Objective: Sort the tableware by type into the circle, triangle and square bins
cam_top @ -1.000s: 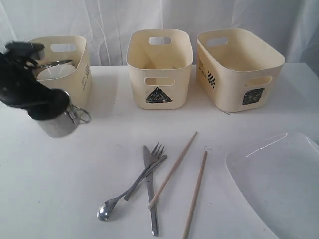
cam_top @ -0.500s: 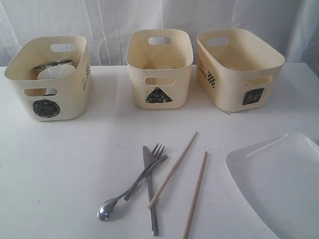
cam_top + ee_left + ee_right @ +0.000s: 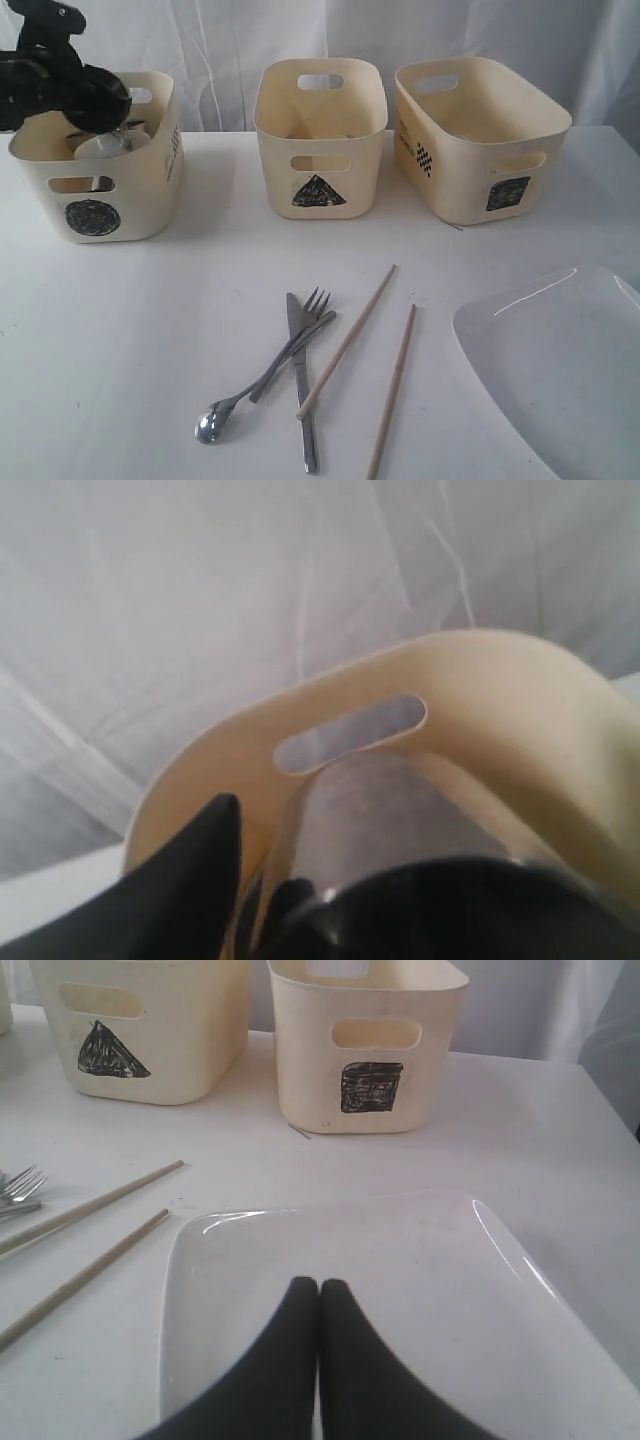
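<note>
My left gripper hangs over the circle bin at the back left. In the left wrist view a steel mug is held inside that bin. The left gripper still holds the mug by its rim. A white bowl also lies in the bin. Fork, knife, spoon and two chopsticks lie at the table's front. My right gripper is shut and empty above the white plate.
The triangle bin and the square bin stand in the back row to the right of the circle bin. The white plate fills the front right corner. A white curtain hangs behind the bins.
A second ago my left gripper held the steel mug in front of the circle bin. Now it is over the bin, the mug is inside and the jaws still hold it.
</note>
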